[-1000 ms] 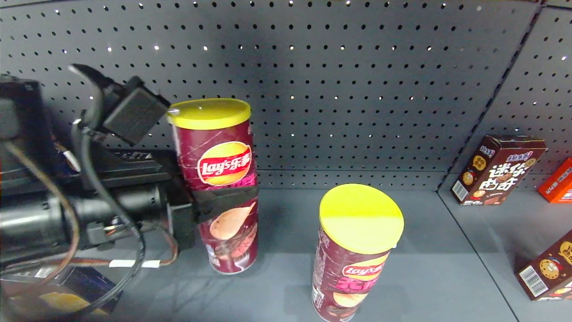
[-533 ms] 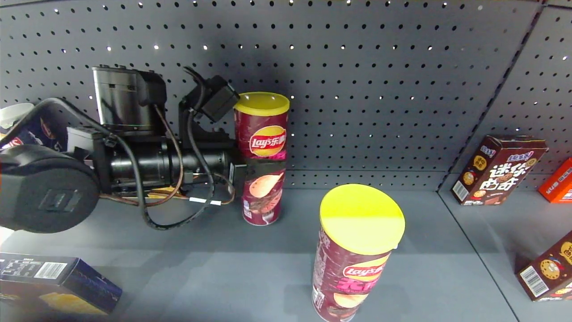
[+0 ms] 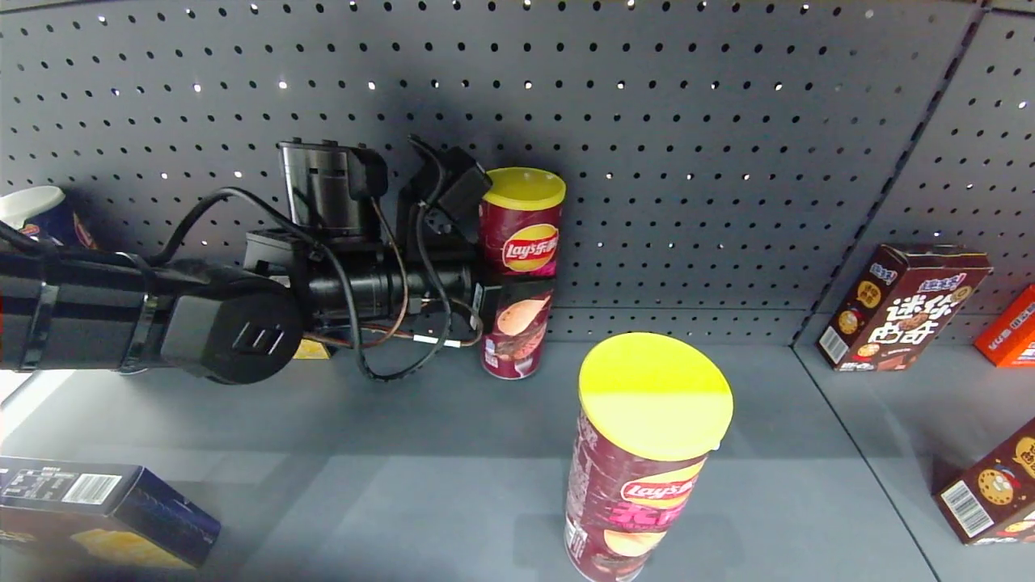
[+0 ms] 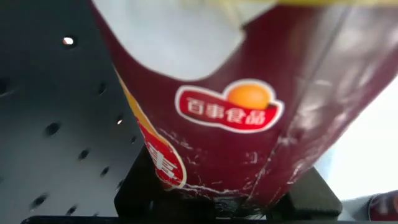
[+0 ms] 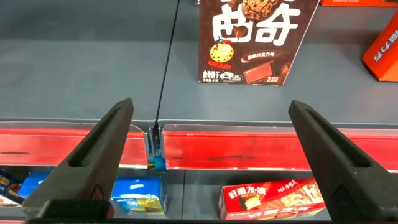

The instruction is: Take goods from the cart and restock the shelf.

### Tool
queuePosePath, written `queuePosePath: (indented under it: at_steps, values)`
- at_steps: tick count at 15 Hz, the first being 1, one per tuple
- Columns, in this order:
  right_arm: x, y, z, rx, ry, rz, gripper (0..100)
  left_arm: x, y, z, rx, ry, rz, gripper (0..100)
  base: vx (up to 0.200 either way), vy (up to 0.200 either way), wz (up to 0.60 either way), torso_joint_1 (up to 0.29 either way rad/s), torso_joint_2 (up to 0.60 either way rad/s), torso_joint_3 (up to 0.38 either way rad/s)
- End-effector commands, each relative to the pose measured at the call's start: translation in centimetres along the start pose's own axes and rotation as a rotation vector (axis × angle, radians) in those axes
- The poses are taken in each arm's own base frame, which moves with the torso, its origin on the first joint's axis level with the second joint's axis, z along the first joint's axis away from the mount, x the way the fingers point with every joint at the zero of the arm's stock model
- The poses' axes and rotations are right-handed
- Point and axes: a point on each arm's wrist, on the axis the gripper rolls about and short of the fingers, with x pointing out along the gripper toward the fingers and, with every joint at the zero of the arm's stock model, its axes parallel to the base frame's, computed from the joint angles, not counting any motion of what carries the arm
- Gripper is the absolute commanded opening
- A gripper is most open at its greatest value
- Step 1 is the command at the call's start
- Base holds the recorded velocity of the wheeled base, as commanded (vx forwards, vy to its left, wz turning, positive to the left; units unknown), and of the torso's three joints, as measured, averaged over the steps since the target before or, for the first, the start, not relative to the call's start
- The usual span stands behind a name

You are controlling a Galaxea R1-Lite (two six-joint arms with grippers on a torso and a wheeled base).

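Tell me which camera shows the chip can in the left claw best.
The head view: the whole chip can, yellow lid to base, upright, the left claw clamped round its middle. The left wrist view gives a close-up of its maroon side. The right wrist view faces a brown box instead.

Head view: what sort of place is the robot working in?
Probably a retail store or a mock-up of one: a grey pegboard-backed shelf, snack goods such as the front chip can and biscuit box, and a red shelf-edge strip in the right wrist view.
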Motion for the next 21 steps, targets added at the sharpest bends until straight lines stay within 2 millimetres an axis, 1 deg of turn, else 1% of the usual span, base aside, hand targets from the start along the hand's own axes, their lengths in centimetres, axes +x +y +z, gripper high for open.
queuePosePath:
  at_steps: [1, 3, 6, 10, 13, 16, 21]
  values:
    - [0.0, 0.0, 0.0, -0.001, 0.0, 0.001, 100, 0.6, -0.1, 0.0, -0.01, -0.003, -0.01, 0, 0.0, 0.0, 0.0, 0.0, 0.0, 0.0]
    - [0.0, 0.0, 0.0, -0.001, -0.001, 0.001, 100, 0.9, -0.4, 0.5, -0.022, -0.029, -0.013, 0, 0.0, 0.0, 0.0, 0.0, 0.0, 0.0]
    - [0.0, 0.0, 0.0, -0.001, 0.0, 0.001, 100, 1.1, -0.7, 0.6, -0.023, -0.035, -0.01, 0, 0.0, 0.0, 0.0, 0.0, 0.0, 0.0]
    - [0.0, 0.0, 0.0, -0.001, 0.0, 0.001, 100, 1.8, -0.6, 0.1, -0.029, -0.05, -0.002, 0, 0.0, 0.0, 0.0, 0.0, 0.0, 0.0]
    - [0.0, 0.0, 0.0, -0.001, -0.001, 0.001, 100, 2.2, -1.0, 0.1, -0.055, -0.052, -0.006, 0, 0.0, 0.0, 0.0, 0.0, 0.0, 0.0]
    - [0.0, 0.0, 0.0, -0.001, -0.001, 0.001, 100, 3.0, -1.5, 0.0, -0.078, -0.08, 0.009, 0, 0.0, 0.0, 0.0, 0.0, 0.0, 0.0]
    - [0.0, 0.0, 0.0, -0.001, 0.0, 0.001, 100, 3.4, -1.9, -0.4, -0.079, -0.073, -0.005, 0, 0.0, 0.0, 0.0, 0.0, 0.0, 0.0]
